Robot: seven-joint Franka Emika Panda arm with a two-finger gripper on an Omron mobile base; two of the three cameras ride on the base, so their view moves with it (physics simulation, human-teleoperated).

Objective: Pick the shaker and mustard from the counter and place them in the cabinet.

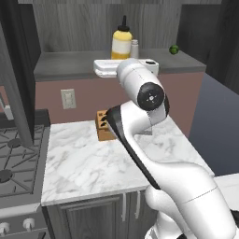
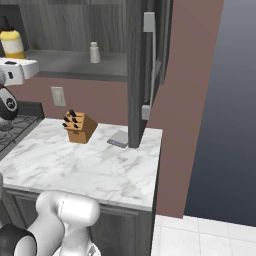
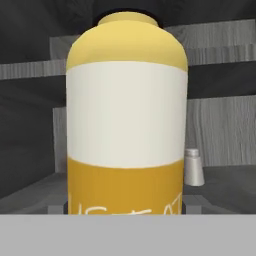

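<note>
Mustard (image 3: 127, 120) stands upright on the cabinet (image 1: 65, 65) shelf, shaker (image 3: 193, 167) just beyond at its 3 o'clock. Whether the jaws grip the bottle or stand open cannot be told. Advise withdrawing straight back, avoiding tipping either item

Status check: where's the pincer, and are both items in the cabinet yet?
Pincer at the cabinet shelf, close around the mustard; grip unclear. Mustard upright on shelf. Shaker upright on shelf beside it. Nothing in the way.
</note>
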